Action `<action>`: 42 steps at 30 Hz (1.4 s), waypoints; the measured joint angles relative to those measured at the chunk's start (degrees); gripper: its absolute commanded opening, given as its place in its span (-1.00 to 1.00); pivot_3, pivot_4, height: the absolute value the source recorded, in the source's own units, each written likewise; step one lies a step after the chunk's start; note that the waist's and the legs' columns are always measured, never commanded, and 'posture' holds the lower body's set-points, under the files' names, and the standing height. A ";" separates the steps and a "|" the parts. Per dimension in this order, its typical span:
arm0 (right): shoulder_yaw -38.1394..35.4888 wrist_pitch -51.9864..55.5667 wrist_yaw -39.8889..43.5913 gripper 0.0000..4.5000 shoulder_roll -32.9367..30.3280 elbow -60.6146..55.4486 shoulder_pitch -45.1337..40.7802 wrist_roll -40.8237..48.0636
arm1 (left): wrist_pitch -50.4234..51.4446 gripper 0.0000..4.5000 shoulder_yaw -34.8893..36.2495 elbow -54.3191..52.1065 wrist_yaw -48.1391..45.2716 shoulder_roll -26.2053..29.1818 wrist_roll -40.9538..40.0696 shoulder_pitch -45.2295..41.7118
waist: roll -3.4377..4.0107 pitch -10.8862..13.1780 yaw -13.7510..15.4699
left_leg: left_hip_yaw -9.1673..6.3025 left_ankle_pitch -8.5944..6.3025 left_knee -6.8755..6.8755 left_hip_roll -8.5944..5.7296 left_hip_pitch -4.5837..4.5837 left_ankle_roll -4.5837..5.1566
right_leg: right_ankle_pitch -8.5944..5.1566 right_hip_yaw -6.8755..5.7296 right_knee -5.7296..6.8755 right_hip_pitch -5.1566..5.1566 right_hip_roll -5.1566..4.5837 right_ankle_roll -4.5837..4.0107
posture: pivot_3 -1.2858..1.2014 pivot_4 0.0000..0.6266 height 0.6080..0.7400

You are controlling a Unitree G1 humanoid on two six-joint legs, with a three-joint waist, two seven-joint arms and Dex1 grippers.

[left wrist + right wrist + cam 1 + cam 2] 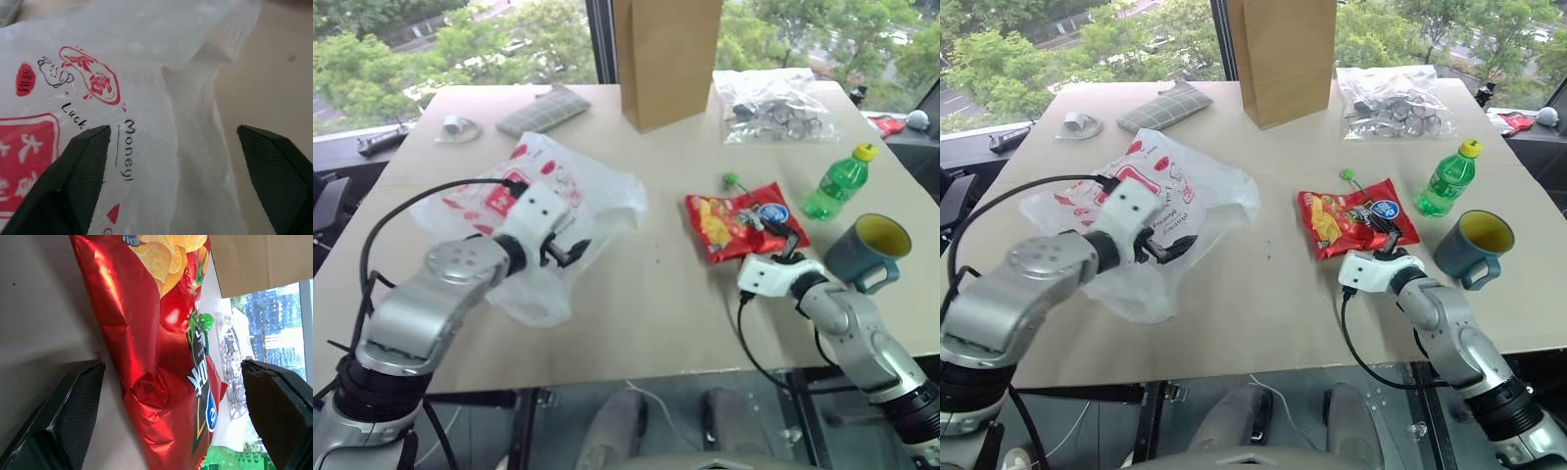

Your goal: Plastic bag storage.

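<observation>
the left hand [570, 251] is wide open and holds nothing. the plastic bag [548, 186] lies flat right under it and past its fingers on the worktop [646, 304]. the right hand [790, 245] is wide open too, with a red chip bag [734, 223] just ahead.

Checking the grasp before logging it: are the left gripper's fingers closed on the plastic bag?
No. In the left wrist view the left gripper stands wide open over the plastic bag, fingers apart.
</observation>
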 measured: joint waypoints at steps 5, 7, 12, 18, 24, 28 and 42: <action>-1.06 -0.24 1.33 1.00 0.86 -0.39 0.29 0.46 | 1.56 0.83 -5.04 -0.04 4.79 -1.97 7.96 1.71 | -0.01 0.01 -0.06 | 0.00 0.00 -0.01 0.08 -0.01 0.01 | 0.00 0.00 -0.01 -0.02 0.07 0.00 | 0.03 -0.52 1.00; -2.29 -0.85 2.30 1.00 0.94 -1.40 1.46 1.71 | 1.75 0.83 -6.48 0.18 5.69 -2.58 10.20 1.99 | -0.01 0.02 0.01 | -0.03 0.00 -0.04 0.11 -0.03 0.01 | 0.00 -0.02 -0.01 -0.06 0.09 -0.01 | 0.03 -0.52 1.00; -6.94 -0.66 9.35 1.00 2.38 -8.46 7.57 13.66 | 1.10 0.83 -7.79 2.59 6.28 -4.48 14.23 2.08 | 0.08 0.11 0.18 | -0.13 -0.01 -0.09 0.11 -0.15 0.01 | -0.01 -0.05 -0.04 -0.15 0.10 -0.02 | 0.03 -0.52 1.00; -15.06 6.42 18.34 1.00 5.10 -22.78 10.12 35.91 | -2.84 0.83 -9.86 6.32 7.12 -6.58 20.10 1.88 | 0.16 0.20 0.09 | -0.14 -0.02 -0.08 0.15 -0.20 0.02 | -0.01 -0.08 -0.06 -0.18 0.09 0.00 | 0.03 -0.52 1.00; -16.38 13.00 19.83 1.00 6.00 -27.56 10.02 45.05 | -6.89 0.83 -10.74 11.36 7.96 -12.01 24.77 0.01 | 0.26 0.14 0.76 | -0.14 -0.01 -0.06 0.15 -0.16 0.02 | -0.02 -0.12 -0.04 -0.16 0.08 0.02 | 0.03 -0.52 1.00; -15.09 13.88 19.07 1.00 6.61 -28.46 9.87 45.53 | -8.90 0.83 -11.00 15.51 10.04 -17.41 28.14 -1.86 | 0.43 0.04 1.60 | -0.15 -0.01 -0.04 0.10 -0.13 0.02 | -0.02 -0.15 -0.04 -0.15 0.05 0.03 | 0.03 -0.52 1.00; -14.47 13.82 17.87 1.00 6.46 -28.52 10.31 45.34 | -13.93 -0.97 -2.43 27.08 11.72 -25.08 28.76 -3.87 | 0.78 -0.20 0.75 | -0.07 -0.01 -0.04 0.19 -0.10 0.02 | -0.11 -0.12 0.00 -0.15 0.09 0.19 | 0.03 -0.52 1.00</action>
